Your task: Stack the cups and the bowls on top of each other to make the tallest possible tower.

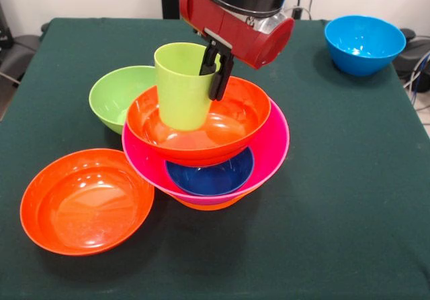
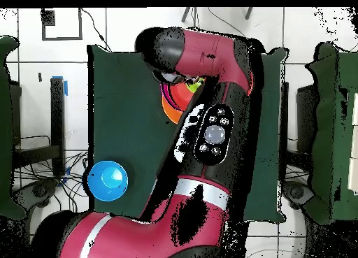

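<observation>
The tower stands mid-table: an orange bowl (image 1: 209,205) at the bottom, the big pink bowl (image 1: 272,145) on it, and the small dark blue bowl (image 1: 209,176) inside the pink one. A shallow red-orange bowl (image 1: 232,122) rests tilted on top. The lime green cup (image 1: 180,88) is held upright in that bowl. My gripper (image 1: 213,82) comes down from above and is shut on the cup's right wall at the rim. In the overhead view my arm hides the tower, with only an edge of its bowls (image 2: 170,103) showing. The yellow-orange and red-pink cups are out of view.
A green bowl (image 1: 113,97) sits behind the tower on the left, touching it. A second shallow red-orange bowl (image 1: 86,201) lies at the front left. The light blue bowl (image 1: 365,43) stands alone at the far right corner and also shows in the overhead view (image 2: 108,180).
</observation>
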`<act>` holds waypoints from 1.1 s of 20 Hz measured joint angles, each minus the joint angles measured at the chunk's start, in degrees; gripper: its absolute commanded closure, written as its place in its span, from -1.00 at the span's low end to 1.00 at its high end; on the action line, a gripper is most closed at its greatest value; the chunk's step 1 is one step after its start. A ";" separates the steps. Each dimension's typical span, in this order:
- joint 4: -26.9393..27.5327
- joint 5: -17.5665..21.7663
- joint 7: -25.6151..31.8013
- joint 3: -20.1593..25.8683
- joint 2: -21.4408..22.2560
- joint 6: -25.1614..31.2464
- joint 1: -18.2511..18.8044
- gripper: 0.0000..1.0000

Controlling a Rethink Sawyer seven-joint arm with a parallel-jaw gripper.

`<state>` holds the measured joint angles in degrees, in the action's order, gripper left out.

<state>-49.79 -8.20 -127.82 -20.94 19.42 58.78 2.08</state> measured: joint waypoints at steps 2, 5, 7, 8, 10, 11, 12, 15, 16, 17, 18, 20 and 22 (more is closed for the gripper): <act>-0.61 0.00 0.00 0.00 -0.02 -0.72 0.00 1.00; -1.35 0.00 0.00 0.00 -0.08 -1.85 0.00 1.00; -1.90 -0.01 0.00 0.00 -0.09 -2.56 0.00 1.00; -2.12 -0.01 0.00 0.00 -0.09 -2.84 0.00 1.00; -2.76 -0.01 0.00 0.00 -0.09 -3.55 0.00 1.00; -2.95 -0.01 0.00 0.00 -0.09 -3.75 0.00 1.00; -3.09 -0.01 0.00 0.00 -0.09 -3.88 0.00 1.00; -3.85 -0.01 0.00 0.00 -0.09 -4.29 0.00 1.00; -4.05 -0.01 0.00 0.00 -0.09 -4.32 -0.01 1.00; -4.19 -0.01 0.00 0.00 -0.09 -4.32 -0.01 1.00; -4.27 -0.01 0.00 0.01 -0.09 -4.32 -0.01 1.00; -4.48 -0.01 0.00 0.01 -0.10 -4.32 -0.07 1.00; -4.49 -0.05 0.00 0.00 -0.10 -4.32 -0.17 1.00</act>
<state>-54.28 -8.25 -127.82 -20.94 19.32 54.46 1.92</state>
